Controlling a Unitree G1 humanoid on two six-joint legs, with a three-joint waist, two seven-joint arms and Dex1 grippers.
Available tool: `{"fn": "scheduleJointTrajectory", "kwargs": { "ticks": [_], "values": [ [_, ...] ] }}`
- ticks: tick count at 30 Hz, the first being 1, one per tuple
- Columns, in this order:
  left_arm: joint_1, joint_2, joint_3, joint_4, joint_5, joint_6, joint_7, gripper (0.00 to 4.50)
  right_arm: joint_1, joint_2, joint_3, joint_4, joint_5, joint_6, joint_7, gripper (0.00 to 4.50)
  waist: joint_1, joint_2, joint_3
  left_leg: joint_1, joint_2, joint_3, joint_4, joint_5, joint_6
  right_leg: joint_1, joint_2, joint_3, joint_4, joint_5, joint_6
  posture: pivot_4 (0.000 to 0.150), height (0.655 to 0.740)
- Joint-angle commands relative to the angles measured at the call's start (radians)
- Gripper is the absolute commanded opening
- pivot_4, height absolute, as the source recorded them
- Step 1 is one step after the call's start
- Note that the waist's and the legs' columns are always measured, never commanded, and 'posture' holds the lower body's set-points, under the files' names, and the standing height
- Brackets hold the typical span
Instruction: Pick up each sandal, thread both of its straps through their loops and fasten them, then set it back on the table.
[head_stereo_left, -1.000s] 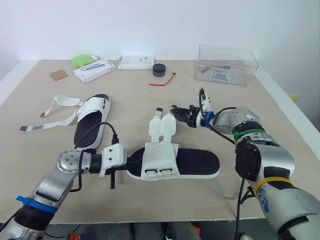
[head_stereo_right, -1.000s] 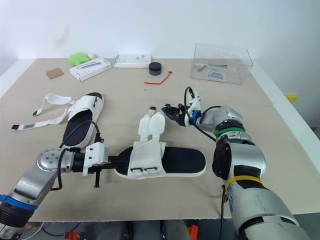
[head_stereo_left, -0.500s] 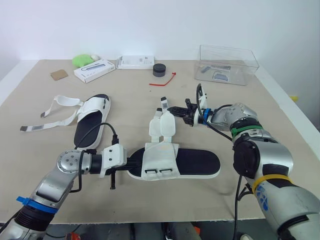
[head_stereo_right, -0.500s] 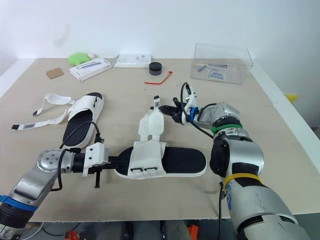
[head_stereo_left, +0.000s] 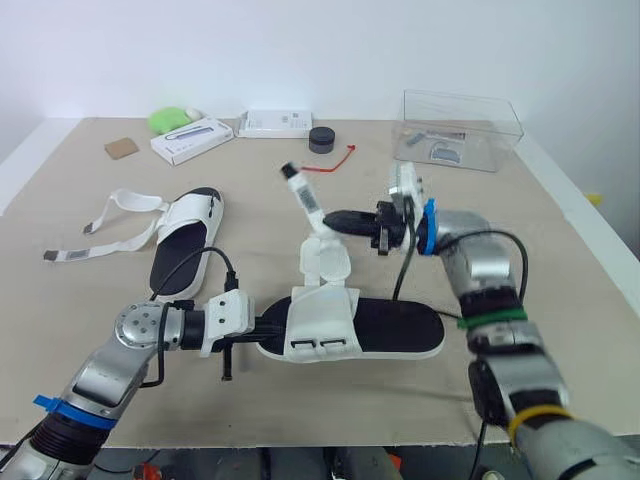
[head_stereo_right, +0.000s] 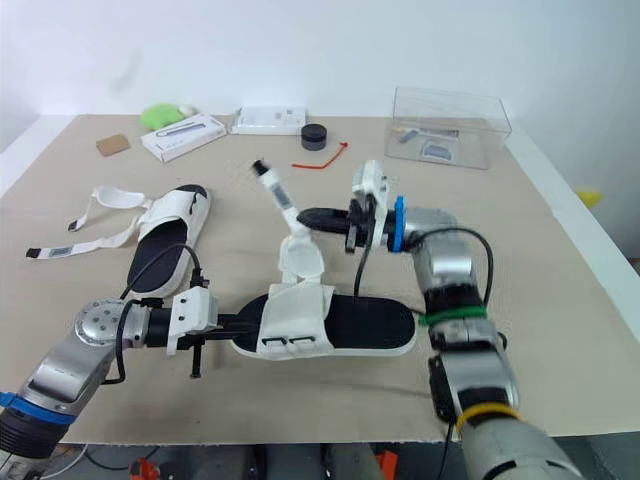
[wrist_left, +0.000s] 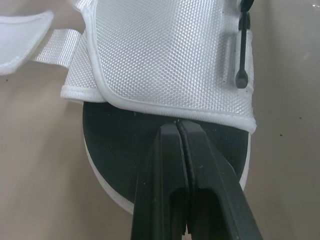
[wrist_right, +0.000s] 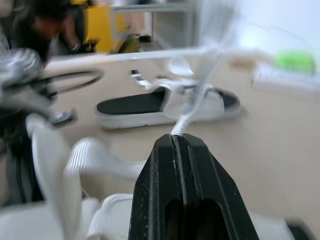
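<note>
Lying on the table (head_stereo_left: 90, 290), the near sandal (head_stereo_left: 395, 325) runs left to right, toe end leftward.
At that toe end the left hand (head_stereo_left: 262, 327) is pressed together on the sole; the right hand (head_stereo_left: 335, 218) pinches one strap (head_stereo_left: 305, 200), which slants up and leftward.

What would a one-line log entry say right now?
left hand shut on near sandal | right hand shut on strap, raised | far sandal unfastened
</note>
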Motion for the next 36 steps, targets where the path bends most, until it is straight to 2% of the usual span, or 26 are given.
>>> {"fn": "scheduleJointTrajectory", "kwargs": {
  "ticks": [1,5,8,11,14,17,18,19,20,21,22,24,27,30,33,34,36],
  "values": [
    [0.012,0.013,-0.007,-0.014,0.004,0.012,-0.007,0.00,0.048,-0.015,0.028,-0.145,0.001,-0.501,0.126,0.05,-0.001,0.000,0.000,0.002,0.000,0.001,0.000,0.000,0.000,0.001,0.000,0.000,0.000,0.000,0.000,0.150,0.7400],
    [0.010,0.014,-0.006,-0.011,0.003,0.013,-0.011,0.00,0.073,-0.067,0.135,-0.168,0.060,-0.921,0.241,0.05,-0.001,0.000,0.000,0.005,0.000,0.001,0.000,0.000,0.000,0.003,0.001,0.000,0.000,0.000,0.000,0.150,0.7400],
    [0.002,0.012,-0.012,-0.002,0.005,0.013,-0.015,0.00,0.061,-0.144,0.260,-0.138,0.056,-1.230,0.246,0.05,0.000,0.000,0.000,0.006,0.000,0.001,0.000,0.001,-0.001,0.003,0.001,0.000,0.001,0.000,0.000,0.150,0.7400],
    [-0.007,0.006,-0.018,0.002,0.006,0.016,-0.018,0.00,0.041,-0.201,0.352,-0.103,0.039,-1.347,0.189,0.05,0.000,0.000,0.000,0.007,0.000,0.002,0.000,0.001,-0.001,0.004,0.001,0.002,0.001,0.000,-0.001,0.150,0.7400],
    [-0.012,0.004,-0.021,0.007,0.006,0.016,-0.022,0.00,0.037,-0.253,0.411,-0.088,0.052,-1.322,0.148,0.05,0.001,0.000,0.000,0.007,0.000,0.002,0.000,0.002,-0.002,0.004,0.001,0.003,0.001,0.000,-0.001,0.150,0.7400],
    [-0.017,0.005,-0.024,0.013,0.006,0.015,-0.028,0.00,0.027,-0.306,0.441,-0.104,0.079,-1.290,0.100,1.00,0.001,0.000,0.000,0.007,0.001,0.002,0.000,0.003,-0.002,0.004,-0.003,0.002,0.002,0.000,-0.002,0.150,0.7400],
    [-0.018,0.005,-0.024,0.014,0.005,0.015,-0.030,0.00,0.022,-0.318,0.444,-0.111,0.085,-1.288,0.091,1.45,0.001,0.000,0.000,0.008,0.001,0.002,0.000,0.003,-0.002,0.004,-0.003,0.002,0.002,0.000,-0.003,0.150,0.7400],
    [-0.019,0.004,-0.025,0.015,0.006,0.016,-0.032,0.00,0.027,-0.338,0.440,-0.128,0.109,-1.246,0.085,1.90,0.002,0.000,0.000,0.007,0.001,0.002,0.000,0.003,-0.001,0.004,-0.003,0.002,0.002,0.000,-0.003,0.150,0.7400],
    [-0.020,0.004,-0.026,0.017,0.006,0.015,-0.033,0.00,0.031,-0.352,0.438,-0.138,0.122,-1.213,0.077,1.90,0.002,0.000,0.000,0.007,0.001,0.002,0.000,0.003,-0.001,0.004,-0.003,0.002,0.002,0.000,-0.003,0.150,0.7400],
    [-0.022,0.003,-0.027,0.021,0.007,0.015,-0.035,0.00,0.042,-0.378,0.437,-0.156,0.144,-1.155,0.080,2.45,0.002,0.000,0.000,0.008,0.001,0.002,0.000,0.003,-0.001,0.004,-0.003,0.002,0.003,0.000,-0.004,0.150,0.7400],
    [-0.026,0.001,-0.028,0.025,0.007,0.015,-0.035,0.00,0.070,-0.409,0.419,-0.185,0.182,-1.039,0.066,2.60,0.002,0.000,0.000,0.008,0.001,0.001,0.000,0.003,-0.001,0.004,-0.003,0.002,0.003,-0.001,-0.004,0.150,0.7400],
    [-0.038,-0.003,-0.027,0.038,0.007,0.015,-0.037,0.00,0.135,-0.484,0.386,-0.270,0.267,-0.756,0.013,2.60,0.003,0.000,0.000,0.007,0.001,0.001,0.000,0.003,-0.001,0.004,-0.003,0.001,0.003,-0.001,-0.004,0.150,0.7400],
    [-0.052,-0.005,-0.023,0.052,0.002,0.016,-0.044,0.00,0.243,-0.668,0.368,-0.488,0.479,-0.176,-0.127,2.60,0.013,0.000,0.000,0.006,0.000,0.001,0.000,0.003,-0.001,0.003,-0.005,0.000,0.003,-0.001,-0.003,0.150,0.7400],
    [-0.062,-0.004,-0.020,0.066,-0.002,0.014,-0.050,0.00,0.331,-0.846,0.345,-0.720,0.808,0.335,-0.265,2.60,0.017,0.001,0.000,0.005,0.000,0.001,0.000,0.003,-0.001,0.003,-0.007,-0.001,0.002,-0.001,-0.003,0.150,0.7400],
    [-0.065,-0.004,-0.017,0.076,-0.003,0.012,-0.055,0.00,0.388,-0.887,0.291,-0.852,0.994,0.566,-0.361,2.60,0.016,0.000,0.000,0.006,0.001,0.001,0.000,0.003,-0.001,0.003,-0.006,-0.003,0.002,-0.002,-0.003,0.150,0.7400],
    [-0.066,-0.006,-0.015,0.076,-0.009,0.020,-0.056,0.00,0.413,-0.892,0.282,-0.885,1.061,0.639,-0.423,2.60,0.016,0.000,0.000,0.006,0.001,0.001,0.000,0.003,-0.001,0.004,-0.005,-0.003,0.002,-0.005,0.002,0.150,0.7400],
    [-0.067,-0.008,-0.011,0.074,-0.019,0.031,-0.057,0.00,0.456,-0.890,0.262,-0.935,1.126,0.741,-0.494,2.60,0.018,0.000,0.000,0.006,0.001,-0.001,0.000,0.005,0.000,0.004,-0.003,-0.002,0.002,-0.004,0.003,0.150,0.7400]
  ]
}}
